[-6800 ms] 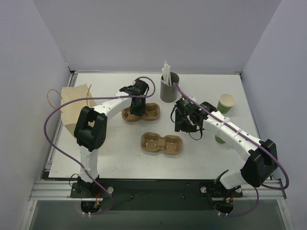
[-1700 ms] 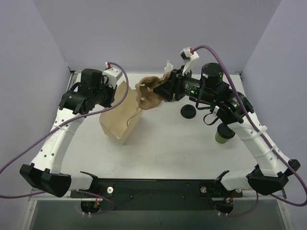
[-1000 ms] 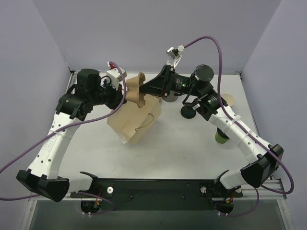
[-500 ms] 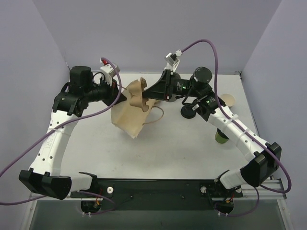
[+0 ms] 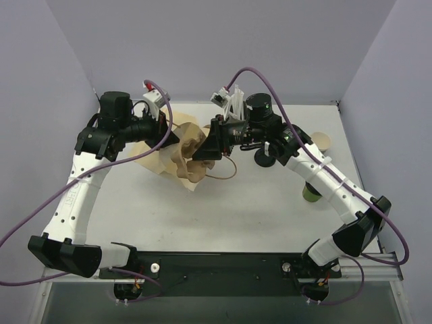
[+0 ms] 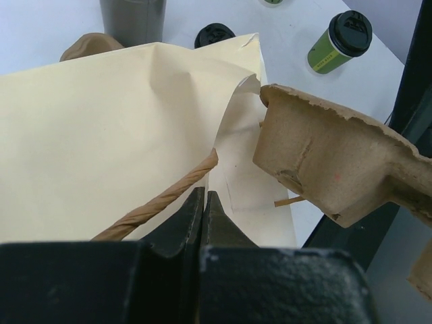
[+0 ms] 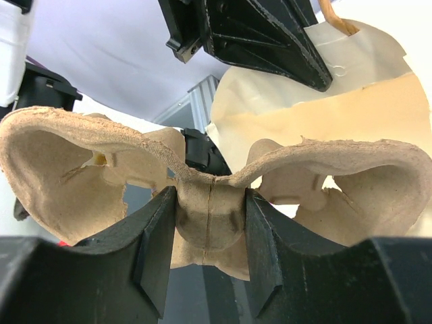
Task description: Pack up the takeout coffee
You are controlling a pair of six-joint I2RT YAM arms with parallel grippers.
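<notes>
left claw [image 6: 204, 201] is pinched tight on the paper bag [image 6: 101, 128] edge, right claw [image 7: 210, 229] grips the cup carrier [image 7: 61, 182] by its middle at the bag mouth. coffee cup [image 5: 310, 194] stands upright on the table [image 5: 256, 216], well off right, nearer the right arm.
</notes>
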